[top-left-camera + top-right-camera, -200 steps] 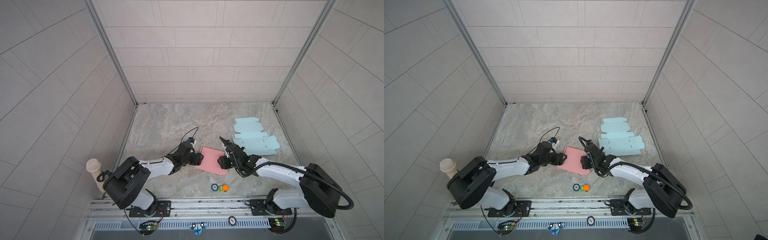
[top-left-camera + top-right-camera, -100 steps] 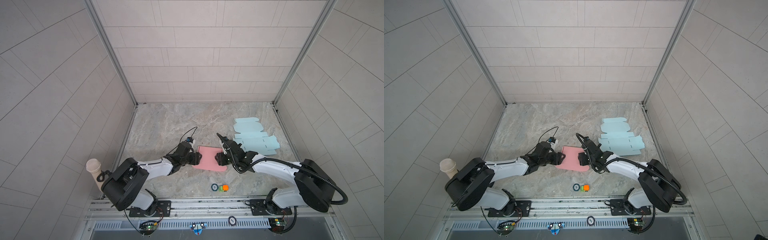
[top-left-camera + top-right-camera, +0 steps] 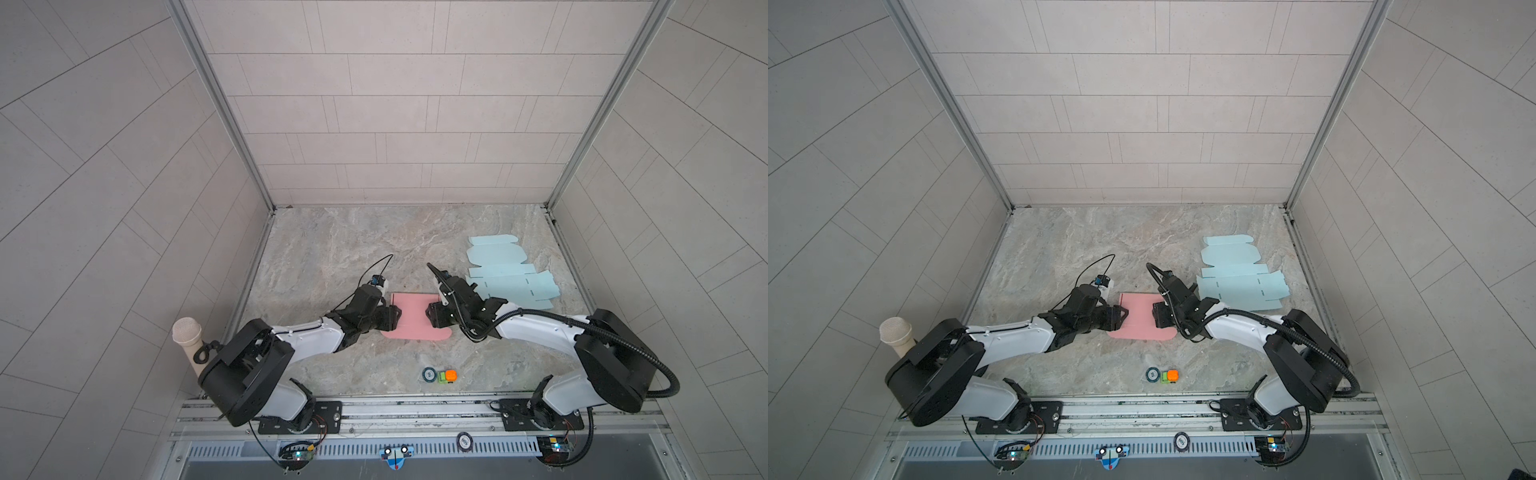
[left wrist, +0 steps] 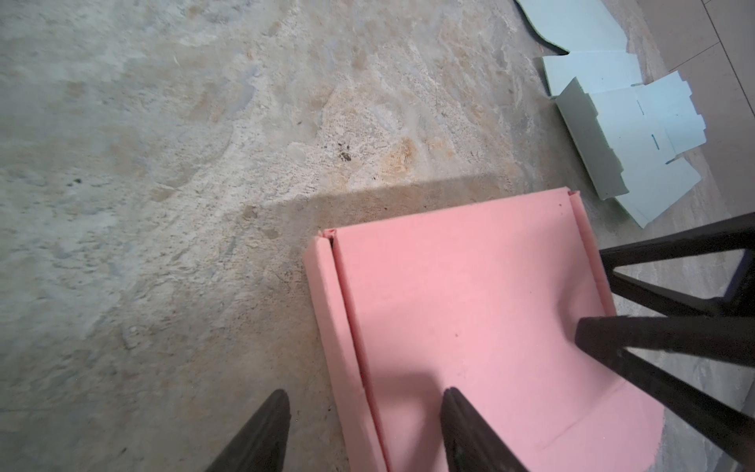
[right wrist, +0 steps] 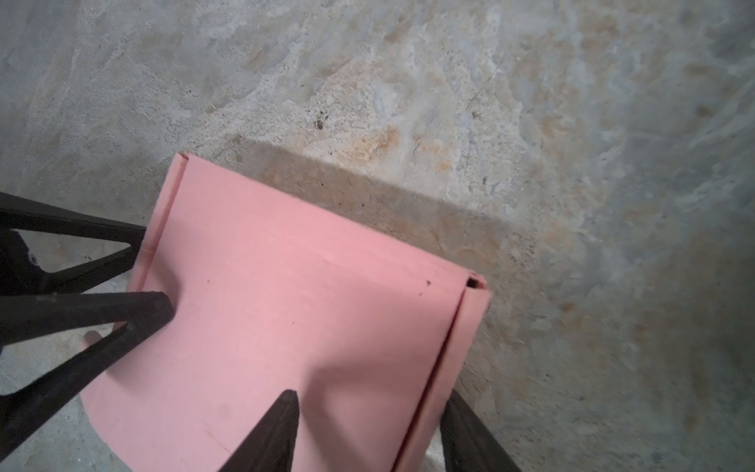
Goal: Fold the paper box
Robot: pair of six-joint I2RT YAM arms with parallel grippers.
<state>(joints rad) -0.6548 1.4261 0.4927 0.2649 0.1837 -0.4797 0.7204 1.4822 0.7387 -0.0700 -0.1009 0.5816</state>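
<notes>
The pink paper box (image 3: 411, 322) (image 3: 1140, 322) lies half folded on the marble table, side walls turned up and a rounded flap toward the front. My left gripper (image 3: 395, 318) (image 3: 1124, 316) (image 4: 365, 408) is open astride the left wall (image 4: 335, 327), one finger on the table and the other on the pink panel. My right gripper (image 3: 430, 318) (image 3: 1155, 316) (image 5: 371, 402) is open astride the right wall (image 5: 461, 347). Its outer finger (image 5: 461, 412) stands against that wall. Its inner fingertip (image 4: 584, 331) dents the pink panel.
Flat light-blue box blanks (image 3: 505, 278) (image 3: 1237, 278) (image 4: 637, 135) lie at the back right, just behind the right arm. A small orange and green item (image 3: 446, 375) (image 3: 1169, 375) with a dark ring sits near the front edge. A beige cup (image 3: 187, 336) stands far left.
The pink box has turned from skewed to square and shifted slightly to the left. Both grippers moved with it at its sides. The left jaws have narrowed a little.
</notes>
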